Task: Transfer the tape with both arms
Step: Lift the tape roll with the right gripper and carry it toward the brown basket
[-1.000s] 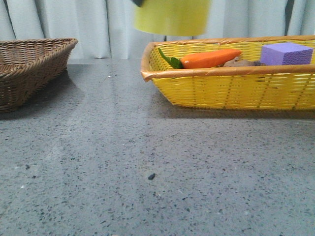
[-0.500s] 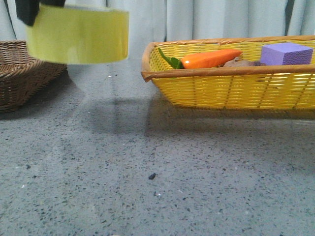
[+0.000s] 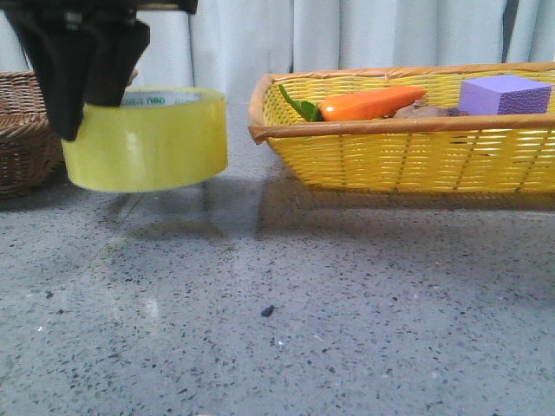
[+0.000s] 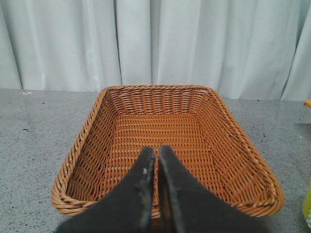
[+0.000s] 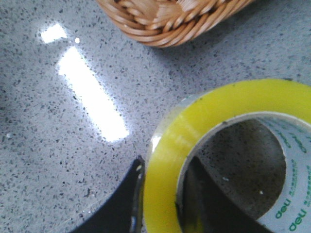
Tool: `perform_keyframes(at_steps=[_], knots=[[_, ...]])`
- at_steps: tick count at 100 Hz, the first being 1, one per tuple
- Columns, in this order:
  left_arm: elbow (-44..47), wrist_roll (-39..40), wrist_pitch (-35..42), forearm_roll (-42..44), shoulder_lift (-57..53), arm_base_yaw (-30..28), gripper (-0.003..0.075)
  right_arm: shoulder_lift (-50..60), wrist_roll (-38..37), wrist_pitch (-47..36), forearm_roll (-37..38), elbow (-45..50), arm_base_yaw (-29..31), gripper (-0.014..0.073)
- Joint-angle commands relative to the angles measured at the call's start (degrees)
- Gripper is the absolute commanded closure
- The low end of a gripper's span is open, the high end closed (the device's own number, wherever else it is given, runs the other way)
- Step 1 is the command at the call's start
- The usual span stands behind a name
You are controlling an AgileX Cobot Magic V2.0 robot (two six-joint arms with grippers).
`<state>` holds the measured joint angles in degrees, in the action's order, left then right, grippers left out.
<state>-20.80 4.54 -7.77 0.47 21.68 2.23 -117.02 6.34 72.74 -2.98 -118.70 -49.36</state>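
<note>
Tape [image 3: 146, 139] stiff, light, slick; R gripper [image 5: 160, 199] pinches wall via core. L gripper [image 4: 156, 194] jaws together, empty.

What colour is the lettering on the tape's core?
Green on the white core of the tape, clearest in the right wrist view.

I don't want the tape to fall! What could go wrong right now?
1. The tape hangs above the table, pinched only on one side of its wall by the right arm's fingers. It could tilt, slip out and roll away.
2. The left arm's fingers are shut over the brown basket. If they don't open in time, the handover could fail or bump the roll loose.
</note>
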Motion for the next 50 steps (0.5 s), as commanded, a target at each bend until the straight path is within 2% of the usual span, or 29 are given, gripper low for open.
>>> perform_keyframes(at_steps=[1, 23, 50], knots=[[-2.0, 0.2, 5.0, -0.5, 0.7, -0.1, 0.0741, 2.8, 0.8, 0.9, 0.9, -2.1, 0.2, 0.0631], [-2.0, 0.2, 5.0, -0.5, 0.7, -0.1, 0.0741, 1.8, 0.8, 0.2, 0.9, -2.1, 0.2, 0.0615], [-2.0, 0.2, 5.0, -0.5, 0.7, -0.1, 0.0741, 1.7, 0.8, -0.2, 0.9, -2.1, 0.2, 0.0392]])
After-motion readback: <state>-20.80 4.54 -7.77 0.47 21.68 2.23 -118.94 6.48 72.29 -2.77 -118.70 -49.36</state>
